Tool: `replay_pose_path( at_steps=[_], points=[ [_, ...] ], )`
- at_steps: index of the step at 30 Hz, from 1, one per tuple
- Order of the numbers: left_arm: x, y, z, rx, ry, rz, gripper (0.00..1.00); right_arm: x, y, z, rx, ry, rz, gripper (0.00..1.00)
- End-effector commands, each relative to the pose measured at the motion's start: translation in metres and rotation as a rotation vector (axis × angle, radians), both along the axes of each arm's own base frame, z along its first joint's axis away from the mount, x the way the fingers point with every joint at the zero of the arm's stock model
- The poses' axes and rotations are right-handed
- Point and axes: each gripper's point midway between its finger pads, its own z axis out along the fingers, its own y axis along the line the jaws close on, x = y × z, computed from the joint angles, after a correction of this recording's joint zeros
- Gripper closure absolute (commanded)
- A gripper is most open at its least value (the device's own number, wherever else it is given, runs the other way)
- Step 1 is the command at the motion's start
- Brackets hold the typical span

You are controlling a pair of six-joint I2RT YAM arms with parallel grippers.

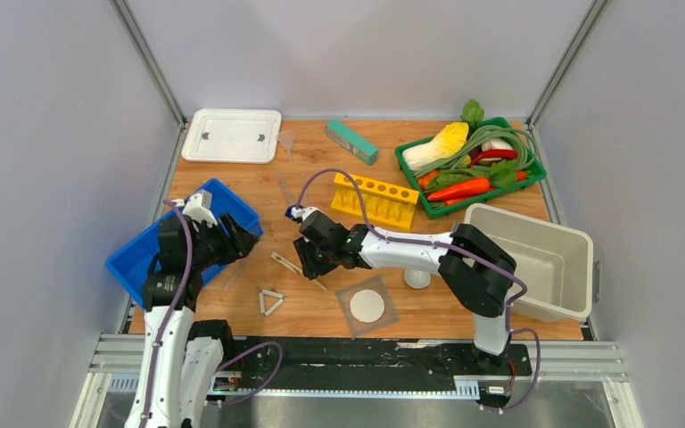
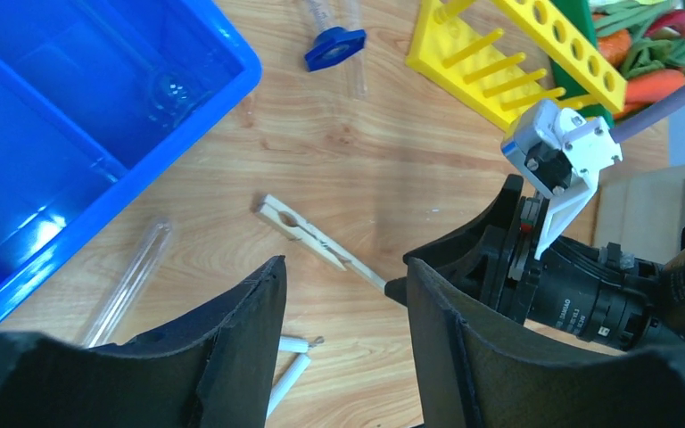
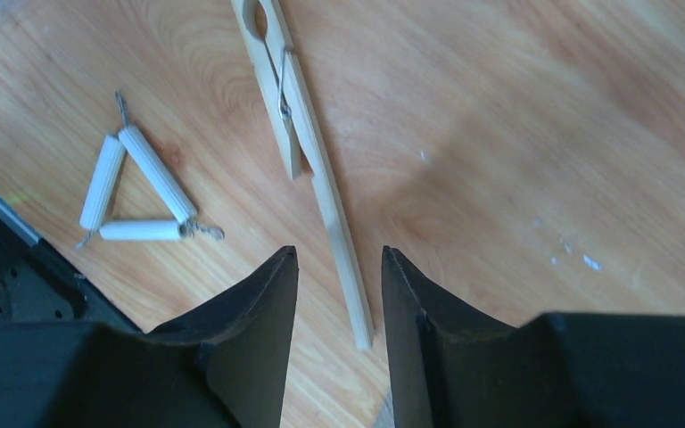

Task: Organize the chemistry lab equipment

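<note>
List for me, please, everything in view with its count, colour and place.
wooden tongs: one, pale wood, centre
pipe-clay triangle: one, white, near edge
glass tubes: at least three, clear, left of centre
blue cap: one, blue, at a tube's end
white tray: one, white, far left
funnel: one, clear, beside white tray
yellow rack: one, yellow, centre rear
mesh square: one, grey, white centre, near edge
white bowl: one, white, beside mesh square
blue bin: one, blue, left edge
grey bin: one, pale grey, right edge
teal block: one, teal, far centre
green basket: one, green, far right, holding toy vegetables
left gripper: black, open, beside blue bin
right gripper: black, open, astride tongs' end
</note>
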Motion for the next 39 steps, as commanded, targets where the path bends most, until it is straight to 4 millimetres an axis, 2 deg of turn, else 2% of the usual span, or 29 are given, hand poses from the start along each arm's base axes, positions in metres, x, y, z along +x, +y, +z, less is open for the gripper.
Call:
replay_pose_path(
  at_steps=[1,5,8,14,18,21,23,27,32,35,39],
  points=[
    [-0.005,0.020,0.024,0.081,-0.075,0.102,0.40,0.021,0.029,0.011,0.013,-0.087,-0.005,0.58],
    [-0.019,0.041,0.048,0.137,-0.219,0.231,0.39,0.026,0.042,0.003,-0.019,-0.098,-0.011,0.57],
    [-0.030,0.049,0.061,0.161,-0.294,0.280,0.38,0.034,0.045,-0.008,-0.065,-0.097,-0.041,0.53],
    [-0.030,0.056,0.057,0.178,-0.264,0.310,0.38,0.037,0.057,-0.021,-0.093,-0.100,-0.024,0.54],
    [-0.030,0.057,0.057,0.180,-0.266,0.315,0.38,0.036,0.052,-0.031,-0.145,-0.128,-0.035,0.57],
    [-0.028,0.055,0.057,0.170,-0.268,0.306,0.37,0.034,0.045,-0.037,-0.183,-0.137,-0.042,0.63],
    [-0.028,0.055,0.056,0.170,-0.268,0.306,0.37,0.036,0.038,-0.035,-0.189,-0.150,-0.060,0.71],
    [-0.028,0.053,0.057,0.169,-0.272,0.300,0.38,0.039,0.023,-0.018,-0.191,-0.192,-0.106,0.85],
    [-0.026,0.049,0.055,0.161,-0.270,0.277,0.38,0.041,0.004,0.014,-0.160,-0.230,-0.159,0.88],
    [-0.024,0.048,0.054,0.159,-0.269,0.266,0.38,0.044,-0.009,0.047,-0.115,-0.237,-0.189,0.89],
    [-0.024,0.047,0.054,0.157,-0.271,0.258,0.38,0.056,-0.044,0.097,-0.061,-0.258,-0.273,0.89]
  ],
)
